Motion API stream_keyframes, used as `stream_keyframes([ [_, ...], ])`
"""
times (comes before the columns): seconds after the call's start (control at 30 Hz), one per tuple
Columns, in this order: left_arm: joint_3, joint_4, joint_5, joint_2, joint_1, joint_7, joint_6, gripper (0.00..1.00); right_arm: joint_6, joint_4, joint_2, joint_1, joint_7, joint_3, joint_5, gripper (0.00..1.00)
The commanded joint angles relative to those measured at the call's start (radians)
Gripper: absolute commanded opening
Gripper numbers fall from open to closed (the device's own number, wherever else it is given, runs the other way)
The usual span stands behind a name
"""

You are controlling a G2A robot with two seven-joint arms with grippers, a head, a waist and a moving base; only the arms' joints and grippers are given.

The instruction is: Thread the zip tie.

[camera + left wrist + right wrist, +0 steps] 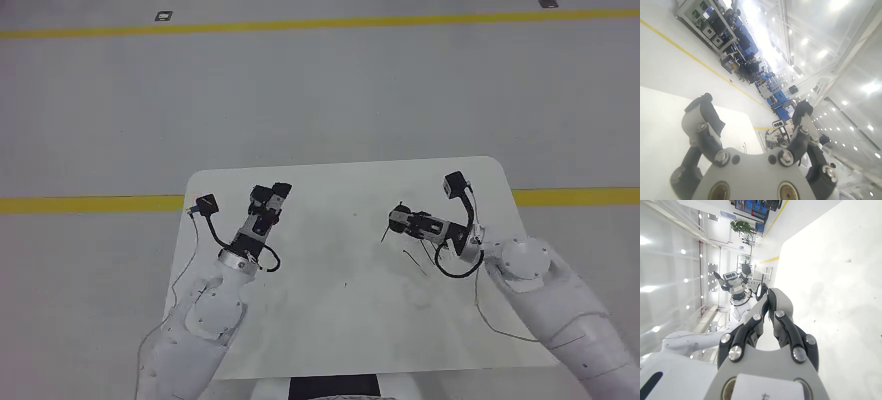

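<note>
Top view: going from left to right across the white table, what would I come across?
The left gripper, open → a thin dark strip, probably the zip tie → the right gripper, shut.

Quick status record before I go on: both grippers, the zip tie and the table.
left gripper: open, nothing between its fingers, above the table's left part
right gripper: shut, above the table right of centre
zip tie: thin dark strip sticking out from the right gripper's tips, apparently pinched there; no loop visible
table: white, lightly scuffed
other: a second thin dark line on the table beside the right arm; cannot tell what it is
</note>
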Motion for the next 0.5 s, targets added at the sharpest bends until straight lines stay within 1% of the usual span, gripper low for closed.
stream_keyframes([
  [0.0,0.058,0.019,0.038,-0.011,-0.043,0.018,0.007,1.0,0.013,0.015,-0.008,0.015,0.009,-0.009,0.047,0.0],
  [0.03,0.079,0.031,0.039,-0.016,-0.059,0.028,0.013,1.0,0.014,0.024,-0.011,0.023,0.017,-0.014,0.066,0.0],
  [0.07,0.104,0.049,0.035,-0.024,-0.08,0.046,0.031,1.0,0.02,0.048,-0.018,0.033,0.031,-0.024,0.108,0.0],
  [0.1,0.122,0.062,0.03,-0.03,-0.095,0.065,0.047,1.0,0.022,0.072,-0.022,0.048,0.04,-0.03,0.118,0.0],
  [0.13,0.138,0.073,0.023,-0.036,-0.107,0.077,0.056,1.0,0.022,0.072,-0.022,0.048,0.04,-0.03,0.118,0.0],
  [0.47,0.142,0.076,0.019,-0.037,-0.11,0.081,0.058,1.0,0.022,0.072,-0.022,0.048,0.04,-0.03,0.118,0.0],
])
